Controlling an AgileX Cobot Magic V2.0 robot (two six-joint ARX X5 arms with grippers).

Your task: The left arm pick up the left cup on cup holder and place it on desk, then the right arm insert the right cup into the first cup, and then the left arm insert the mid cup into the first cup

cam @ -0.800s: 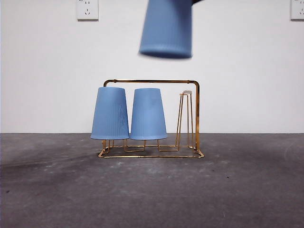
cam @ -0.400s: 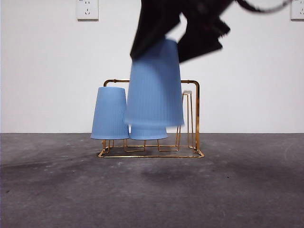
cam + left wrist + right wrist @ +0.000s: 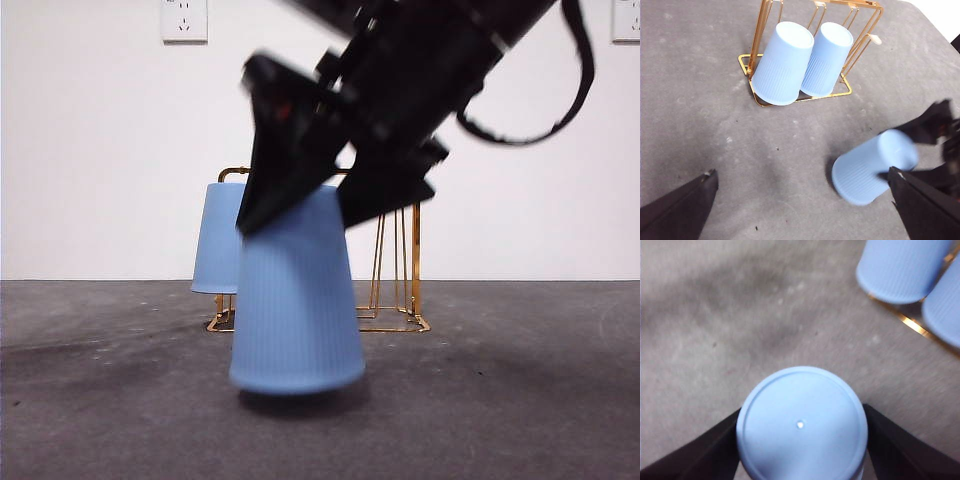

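My right gripper (image 3: 300, 212) is shut on an upside-down blue cup (image 3: 296, 305), its jaws clamping the closed base (image 3: 801, 422). The cup hangs slightly tilted just over the desk (image 3: 500, 400), in front of the gold cup holder (image 3: 414, 250); whether it touches the desk I cannot tell. Two more blue cups (image 3: 782, 65) (image 3: 827, 57) sit upside down on the holder's left and middle prongs. The right prong (image 3: 385, 250) is bare. In the front view the held cup hides the middle one. My left gripper (image 3: 805, 215) is open and holds nothing, off to the side over the desk.
A white wall with two power sockets (image 3: 184, 20) stands behind the desk. The right arm (image 3: 430, 80) fills the upper middle of the front view.
The right gripper has carried the blue cup down from high above the holder to just over the desk in front of it. The two cups on the holder have not moved.
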